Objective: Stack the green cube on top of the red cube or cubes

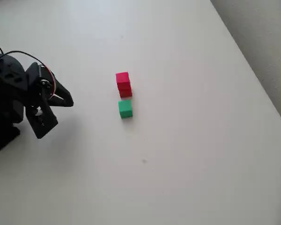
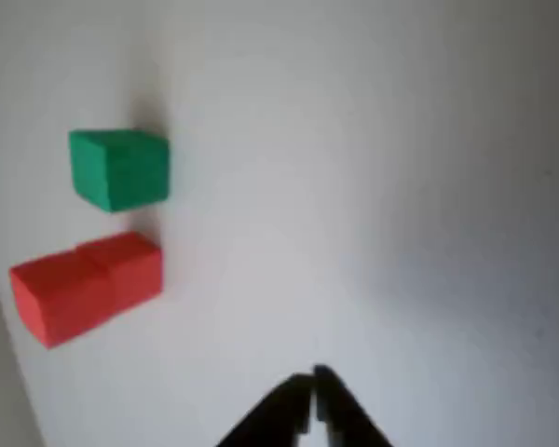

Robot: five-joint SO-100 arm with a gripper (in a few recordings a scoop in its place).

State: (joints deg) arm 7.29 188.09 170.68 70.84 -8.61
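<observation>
Resting: we are seeing the table (image 1: 187,154) carrying three blocks, well apart from the arm at the overhead view's left edge.
Gripper: we are finding the gripper (image 2: 312,402) with its tips meeting in the wrist view, gripping nothing.
Red: we are placing two red cubes (image 1: 123,84) mid-table, one on the other, looking taller than green, nothing on top.
Green: we are seeing the green cube (image 1: 125,109) sitting on the table just beside red, a narrow gap between them.
Progress: we are judging nothing done; reaching, grasping, lifting and stacking green are all remaining.
</observation>
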